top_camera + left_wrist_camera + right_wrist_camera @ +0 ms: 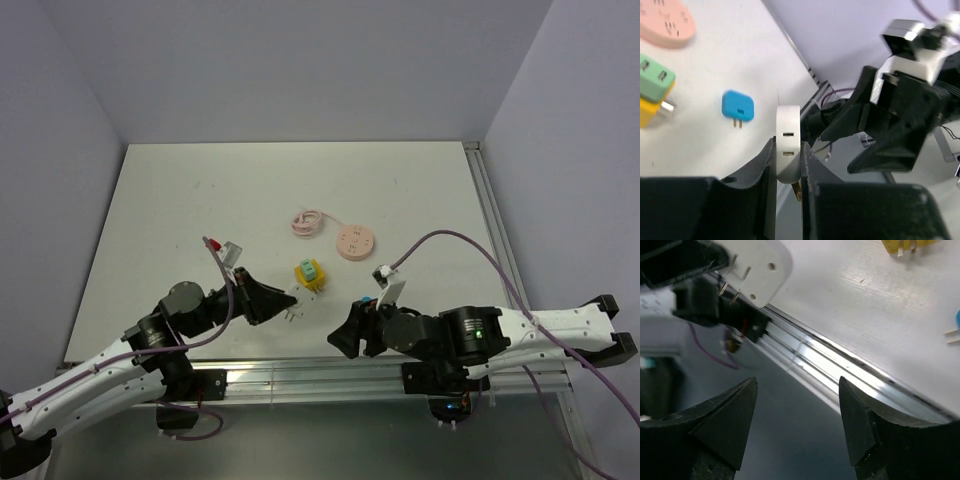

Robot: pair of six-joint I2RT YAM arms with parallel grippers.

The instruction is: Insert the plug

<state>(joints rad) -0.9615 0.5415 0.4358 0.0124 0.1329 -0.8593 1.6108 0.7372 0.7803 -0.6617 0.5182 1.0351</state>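
The left gripper (283, 304) is at the near edge of the pale grey table (200, 200), closed on a flat white plastic plug (788, 145) with rounded corners. Its black fingers (765, 170) clamp the two broad faces, so the white plug is held roughly flat above the table's front. Two small slots show on the narrow edge facing the wrist camera. A brass prong shows just below.

Just beside it, the right gripper (797, 385) stands wide open with nothing between its jaws. It points towards the white plug but does not touch it.

A little farther in, a small blue plastic two-pin plug (737, 106) lies flat on the table just behind the right gripper. Beyond it sits a yellow and green plastic adapter block (309, 275). Farther still are a round pink plastic socket disc (356, 242) and a coiled pink cable (308, 222) beside it.

The white plug looks light and rigid. Its hard plastic is smooth, so it is probably slippery. The broad flat faces are the sensible place to hold it, near the middle, with the slots left clear and the prongs untouched, since thin prongs could bend. Pushing it home will likely take firm pressure, and the plug may pivot or slide between the pads.
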